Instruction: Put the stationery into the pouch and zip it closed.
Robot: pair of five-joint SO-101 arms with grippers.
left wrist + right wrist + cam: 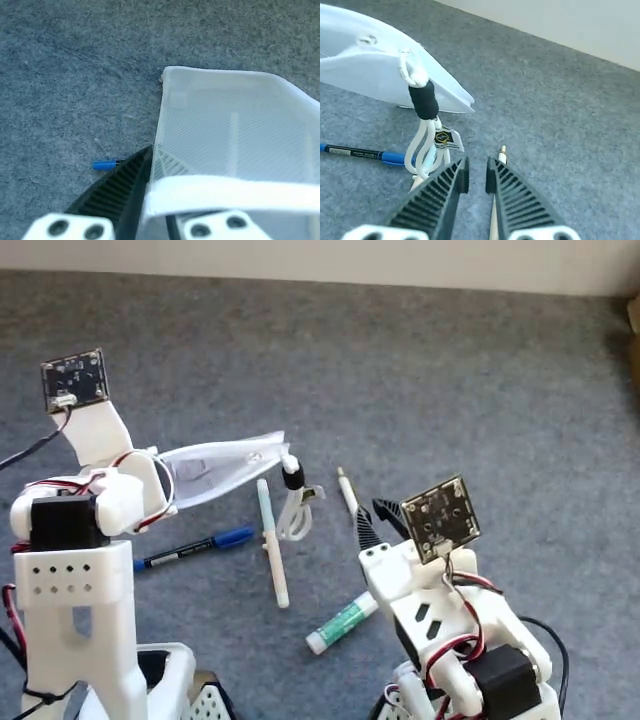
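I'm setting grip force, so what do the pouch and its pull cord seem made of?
The pouch looks like soft, translucent white plastic or mesh fabric, matte: fine diagonal weave lines show. The pull cord seems smooth white rope or rubbery cord, under a black sleeve.

The pouch (235, 135) is translucent white mesh cloth, faintly glossy; the table covering (480, 370) beneath it is rough, matt felt.

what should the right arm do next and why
Probably lower the right gripper and close on the cream pen: its jaws sit slightly apart right above that pen on the carpet, and the pouch is held raised nearby.
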